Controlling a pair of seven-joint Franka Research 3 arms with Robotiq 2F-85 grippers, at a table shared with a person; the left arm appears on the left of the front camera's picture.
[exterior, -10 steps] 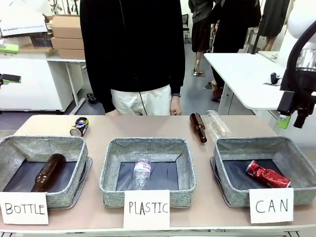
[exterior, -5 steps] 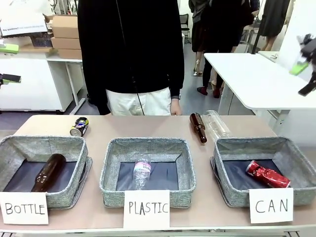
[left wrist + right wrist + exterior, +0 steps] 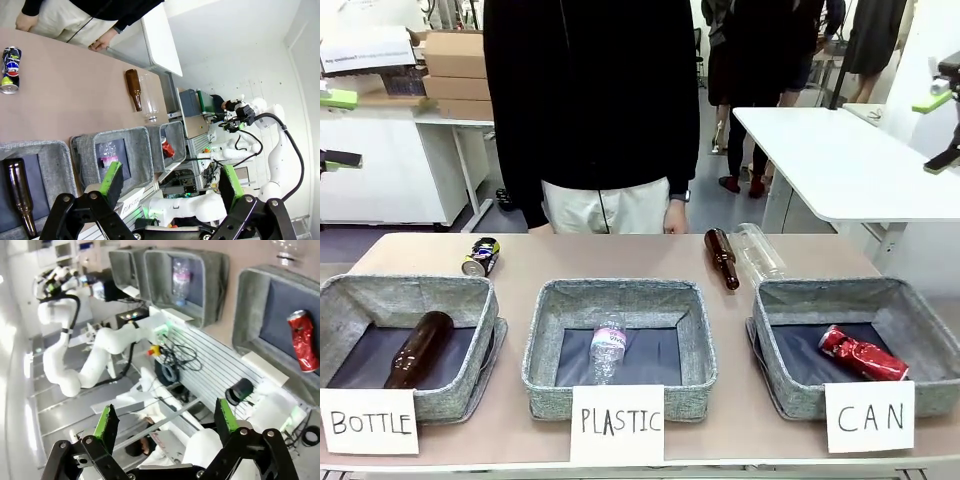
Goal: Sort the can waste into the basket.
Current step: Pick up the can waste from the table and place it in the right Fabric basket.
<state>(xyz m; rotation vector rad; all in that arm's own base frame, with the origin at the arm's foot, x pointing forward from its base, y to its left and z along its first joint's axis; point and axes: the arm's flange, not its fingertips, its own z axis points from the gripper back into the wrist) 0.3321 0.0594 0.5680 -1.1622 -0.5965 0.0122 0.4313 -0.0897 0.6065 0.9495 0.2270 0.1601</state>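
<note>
Front view shows the red can (image 3: 862, 354) lying on its side on the dark floor of the basket (image 3: 782, 378) signed "CAN", at the table's right end. The dark blue-black can (image 3: 480, 256) lies on its side on the bare table (image 3: 620, 256) near the far left, just behind the "BOTTLE" basket (image 3: 460, 385), well apart from the "CAN" basket. A brown bottle (image 3: 418, 349) lies inside the "BOTTLE" basket, and a crushed clear bottle (image 3: 608, 347) lies in the middle "PLASTIC" basket (image 3: 692, 360). Behind the "CAN" basket, 1 more brown bottle (image 3: 721, 257) and 1 clear plastic bottle (image 3: 758, 251) lie side by side on the table. A person (image 3: 592, 110) in a black top stands at the far edge.

The right gripper (image 3: 942, 120) shows only at the upper right edge, high above the table; its wrist view shows the jaws spread wide with nothing between the green pads (image 3: 106, 421). The left gripper (image 3: 172, 182) is likewise spread wide and holds nothing, looking down on the table from well above.
</note>
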